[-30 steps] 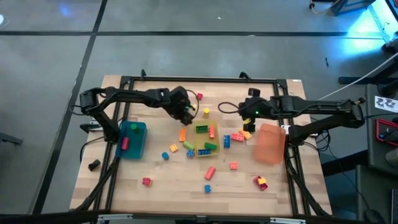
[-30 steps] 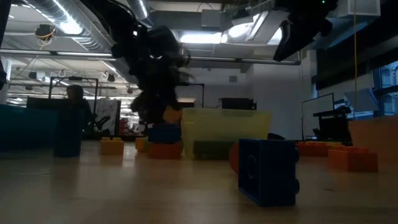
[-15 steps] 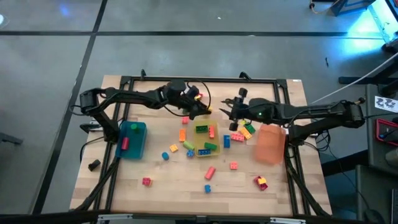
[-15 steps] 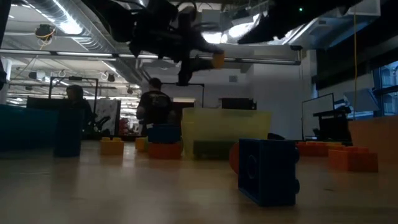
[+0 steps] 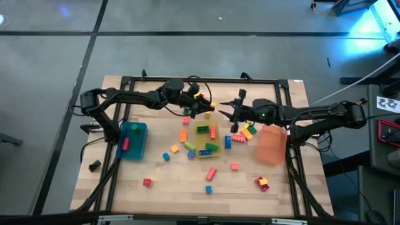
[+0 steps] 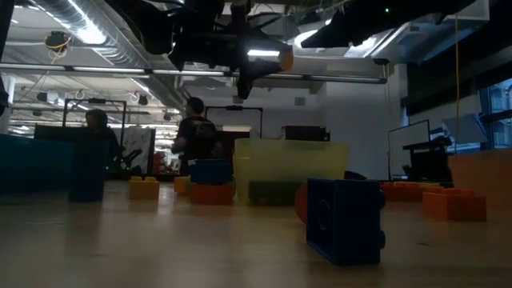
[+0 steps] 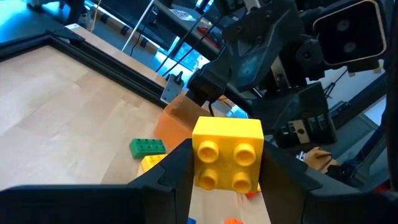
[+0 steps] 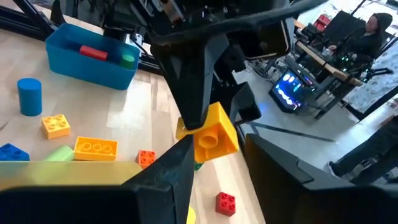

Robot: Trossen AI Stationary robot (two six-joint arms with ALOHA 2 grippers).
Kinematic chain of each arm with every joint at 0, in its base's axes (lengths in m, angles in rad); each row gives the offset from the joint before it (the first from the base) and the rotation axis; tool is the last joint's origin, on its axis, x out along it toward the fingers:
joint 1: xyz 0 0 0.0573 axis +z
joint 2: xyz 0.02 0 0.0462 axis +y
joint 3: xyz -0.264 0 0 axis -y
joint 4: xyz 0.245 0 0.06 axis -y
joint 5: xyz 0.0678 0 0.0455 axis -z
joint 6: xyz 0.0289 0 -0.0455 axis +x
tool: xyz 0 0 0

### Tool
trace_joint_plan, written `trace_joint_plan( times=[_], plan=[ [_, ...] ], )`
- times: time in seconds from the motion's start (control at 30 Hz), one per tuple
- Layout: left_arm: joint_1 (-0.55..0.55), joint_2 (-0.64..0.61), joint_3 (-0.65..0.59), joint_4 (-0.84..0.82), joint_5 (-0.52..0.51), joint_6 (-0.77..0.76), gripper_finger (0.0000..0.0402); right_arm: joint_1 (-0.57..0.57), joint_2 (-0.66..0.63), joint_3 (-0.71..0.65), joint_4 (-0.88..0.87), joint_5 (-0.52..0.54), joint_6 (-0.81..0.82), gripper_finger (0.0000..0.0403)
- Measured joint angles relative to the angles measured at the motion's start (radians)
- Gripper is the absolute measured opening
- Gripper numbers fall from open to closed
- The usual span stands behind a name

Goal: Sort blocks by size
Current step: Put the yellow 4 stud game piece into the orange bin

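While both arms meet above the table's middle, the left gripper point(image 5: 209, 107) clamps a yellow block point(image 7: 226, 154) in the air, just short of the right gripper point(image 5: 226, 114), whose fingers stand slightly apart on nothing; below, the yellow bin point(image 5: 199, 150) holds several bricks, the blue bin point(image 5: 140, 147) two, the orange bin point(image 5: 272, 144) none I can see
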State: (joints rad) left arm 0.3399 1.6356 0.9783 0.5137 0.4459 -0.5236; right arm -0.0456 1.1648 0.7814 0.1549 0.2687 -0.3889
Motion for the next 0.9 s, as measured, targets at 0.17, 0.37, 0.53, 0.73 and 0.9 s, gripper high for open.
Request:
trace_joint_plan(
  times=[0.17,0.37,0.53,0.73,0.9],
  plan=[
    [0.0,0.0,0.0,0.0,0.0,0.0,0.0136,0.0,0.0,0.0,-0.006,-0.015,0.014,0.0152],
    [0.0,0.0,0.0,-0.001,0.0,0.0,0.0137,0.0,0.0,0.0,0.014,-0.019,0.014,0.0213],
    [0.0,0.0,0.0,0.0,-0.001,-0.012,0.0137,0.0,0.0,0.0,0.014,-0.02,-0.007,0.0263],
    [-0.001,0.0,0.0,0.003,-0.001,-0.04,0.0137,0.0,0.038,0.0,0.033,-0.096,-0.181,0.0281],
    [-0.01,-0.001,0.0,0.004,-0.005,-0.033,0.0137,0.0,0.086,0.0,0.084,-0.063,-0.248,0.0282]
  ],
)
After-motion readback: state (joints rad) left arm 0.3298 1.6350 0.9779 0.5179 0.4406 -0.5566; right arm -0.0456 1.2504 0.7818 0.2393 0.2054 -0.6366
